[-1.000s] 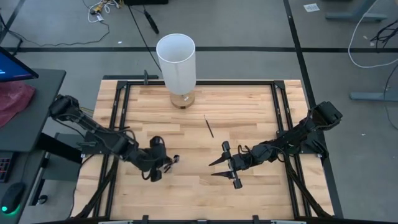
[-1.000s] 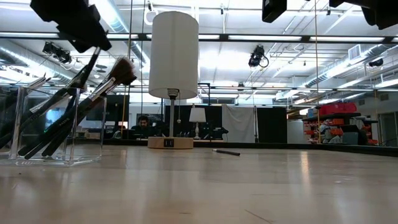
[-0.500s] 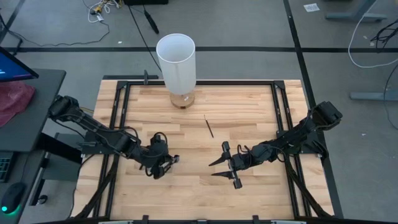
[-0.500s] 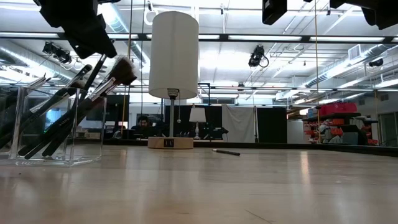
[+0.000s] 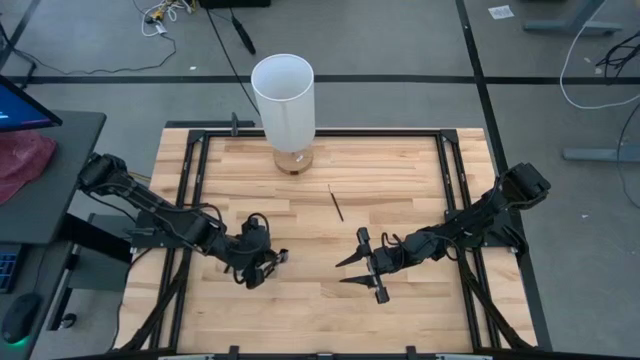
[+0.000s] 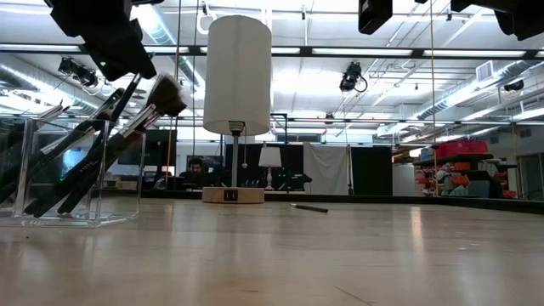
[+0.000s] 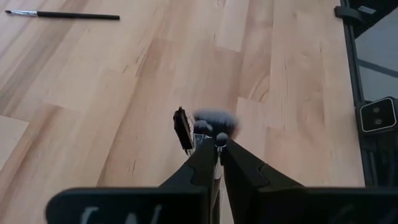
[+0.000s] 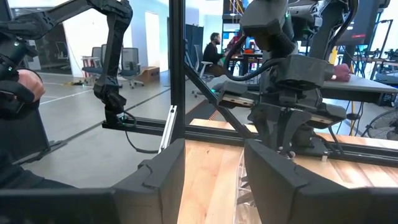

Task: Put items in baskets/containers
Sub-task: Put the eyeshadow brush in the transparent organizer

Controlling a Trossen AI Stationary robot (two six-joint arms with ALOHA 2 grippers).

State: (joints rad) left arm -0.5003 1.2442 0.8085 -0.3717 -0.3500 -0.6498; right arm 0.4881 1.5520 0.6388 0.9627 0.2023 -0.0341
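Brushes (image 6: 89,140) stand leaning in a clear rectangular container (image 6: 68,170) at the near-left part of the wooden worktop (image 5: 400,190), their dark handles slanting up past its rim; one has a wide brown bristle head (image 6: 168,95) poking out highest. The left claw (image 5: 262,266) hangs directly above this container, its fingers (image 7: 202,163) drawn together on the slim dark handle of a makeup brush (image 7: 214,143) whose end points down among the bunch. From the left wrist view, fluffy grey bristles and a flat dark brush head show just beyond the fingertips, with the pale planks below. In the high view the container itself is hard to make out under the claw.

One more thin brush (image 5: 336,203) lies flat on the bare planks toward the middle of the worktop, well apart from the container and short of a tall white cylinder (image 5: 283,100) that stands on a small wooden base at the far edge. The same brush shows as a low dark stick (image 6: 309,207) in the low view.

The right claw (image 5: 362,268) waits over the near-middle of the worktop, facing the left arm, its fingers (image 8: 155,177) spread apart and holding nothing. Beyond the worktop a person sits at a desk in the background of the room.
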